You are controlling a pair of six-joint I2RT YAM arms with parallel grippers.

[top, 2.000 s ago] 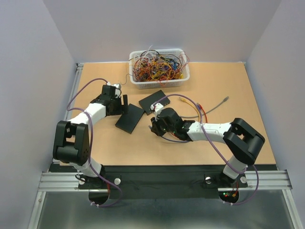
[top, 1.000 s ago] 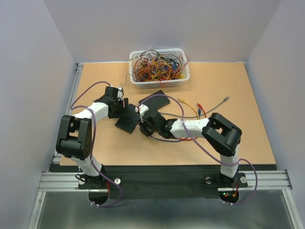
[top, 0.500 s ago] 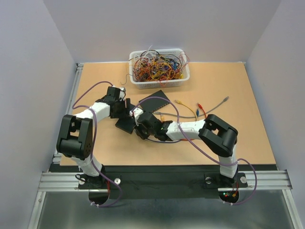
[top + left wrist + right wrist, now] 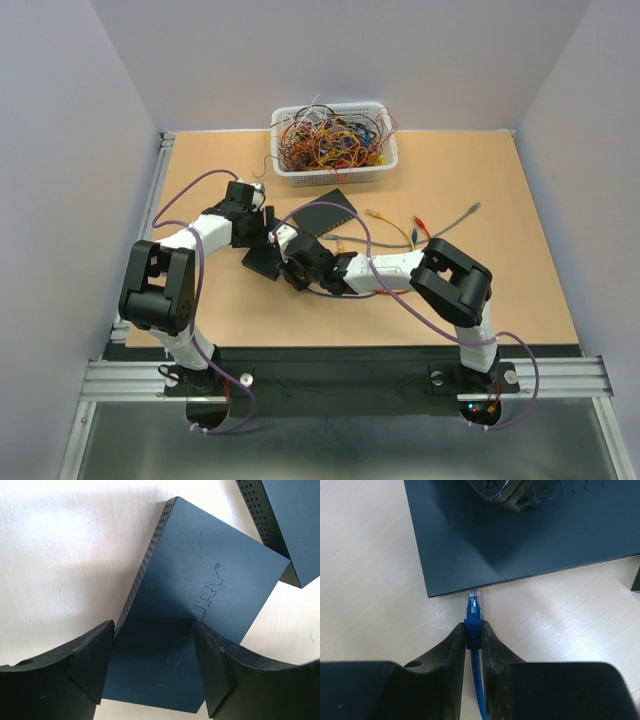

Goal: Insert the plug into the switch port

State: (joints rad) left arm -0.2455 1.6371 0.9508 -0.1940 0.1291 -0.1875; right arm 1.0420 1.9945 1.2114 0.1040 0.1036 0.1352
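Tan wood-grain tabletop, enclosed by plain pale grey walls.

Left gripper: jaws spread wide over the switch. One blunt black finger sits against its perforated long side and the other over its top face. The box extends beyond the gap.

Right gripper: jaws nearly together, pinching the blue boot of the plug. The blue cable trails back between the fingers.

Task items: the switch lies left of the table's centre, between the two grippers. It is a flat, matte black, sharp-cornered box with embossed lettering on top and rows of small holes along one side. The plug's clear tip meets the box's near edge, close to a corner. The switch port is not visible from above, so seating cannot be confirmed.

Other items: a second black box lies just beyond, touching it at a corner. A white slotted basket of tangled coloured wires stands at the far edge. Loose cables lie to the right.
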